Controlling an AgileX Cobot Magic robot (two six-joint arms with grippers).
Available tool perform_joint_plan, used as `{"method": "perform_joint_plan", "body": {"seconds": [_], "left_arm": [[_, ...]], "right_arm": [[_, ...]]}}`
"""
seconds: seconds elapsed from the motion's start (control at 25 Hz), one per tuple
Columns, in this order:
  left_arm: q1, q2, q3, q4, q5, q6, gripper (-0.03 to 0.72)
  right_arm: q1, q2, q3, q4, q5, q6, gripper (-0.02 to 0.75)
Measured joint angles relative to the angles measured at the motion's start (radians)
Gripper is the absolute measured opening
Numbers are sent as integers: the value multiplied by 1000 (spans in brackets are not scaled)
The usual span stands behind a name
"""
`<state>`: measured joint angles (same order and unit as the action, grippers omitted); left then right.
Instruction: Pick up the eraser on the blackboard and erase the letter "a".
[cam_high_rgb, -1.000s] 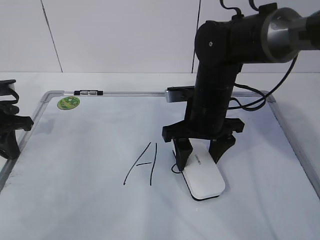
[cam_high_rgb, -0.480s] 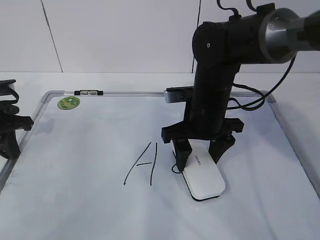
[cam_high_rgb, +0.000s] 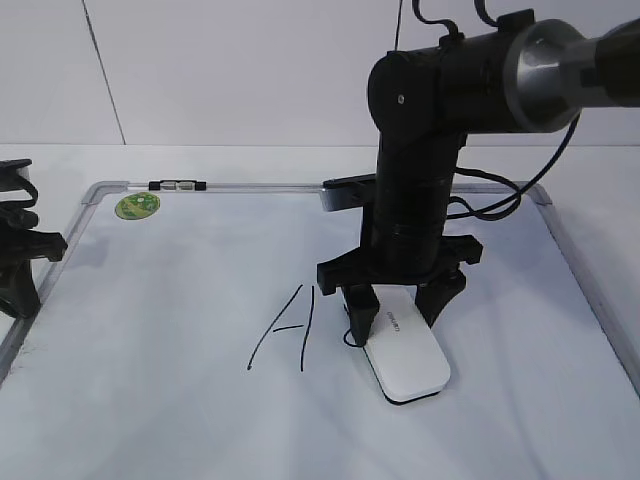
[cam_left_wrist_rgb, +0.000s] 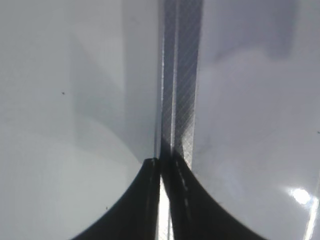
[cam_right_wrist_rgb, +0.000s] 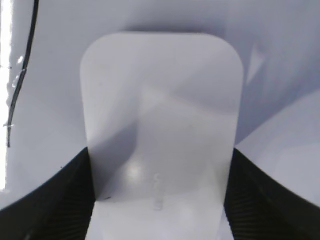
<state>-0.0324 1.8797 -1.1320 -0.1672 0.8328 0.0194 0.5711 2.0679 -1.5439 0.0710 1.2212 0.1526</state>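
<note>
While flat on the blackboard (cam_high_rgb: 180, 330), the eraser (cam_high_rgb: 408, 353) sits gripped.

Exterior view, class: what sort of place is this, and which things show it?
Probably a robotics lab test bench: a blackboard lies flat on a white table, a black robot arm poses its tool astride the eraser, before plain wall panels.

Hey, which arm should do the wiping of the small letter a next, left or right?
Right. Its gripper already straddles the eraser, fingers against both sides, and the small "a" sits just beside it. The left gripper is shut at the board's edge, far away.
</note>
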Motion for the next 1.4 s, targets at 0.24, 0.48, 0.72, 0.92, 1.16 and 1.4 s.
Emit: {"method": "perform_joint_plan", "body": {"seconds": [0.24, 0.48, 0.72, 0.92, 1.16, 1.4], "left_arm": [[0, 0, 0, -2, 0, 0, 34], [0, 0, 0, -2, 0, 0, 34], [0, 0, 0, -2, 0, 0, 34], [0, 0, 0, -4, 0, 0, 35], [0, 0, 0, -6, 0, 0, 35], [0, 0, 0, -7, 0, 0, 35]], "right_arm": [[12, 0, 0, -12, -2, 4, 538], [39, 0, -2, -37, -2, 5, 538], [43, 0, -2, -33, -2, 5, 538], [82, 0, -2, -28, -2, 5, 538], [108, 1, -2, -36, -2, 18, 538], [104, 1, -2, -46, -2, 27, 538]]}}
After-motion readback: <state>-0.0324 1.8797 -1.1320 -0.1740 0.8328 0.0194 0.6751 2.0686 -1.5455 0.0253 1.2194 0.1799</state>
